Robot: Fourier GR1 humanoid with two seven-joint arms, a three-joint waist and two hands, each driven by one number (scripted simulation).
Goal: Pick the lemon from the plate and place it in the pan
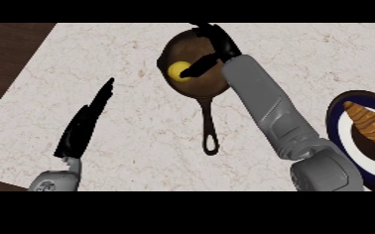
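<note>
The yellow lemon (pixel 178 71) lies inside the dark brown pan (pixel 207 85), on its left side. My right hand (pixel 222 43) hovers over the pan's far right part, fingers relaxed and open, and its thumb stretches down-left until the tip meets the lemon's right edge. No finger curls round the lemon. The dark blue plate (pixel 335 120) with a white inner ring shows cut off at the right edge. My left hand (pixel 84 121) rests open at the left, fingers straight and pointing up-right, holding nothing.
The pan's long handle (pixel 211 131) points toward me in the middle of the marble counter (pixel 132 49). An orange-brown croissant-like item (pixel 362 119) lies on the plate. Dark wood shows beyond the counter's left edge (pixel 22 44).
</note>
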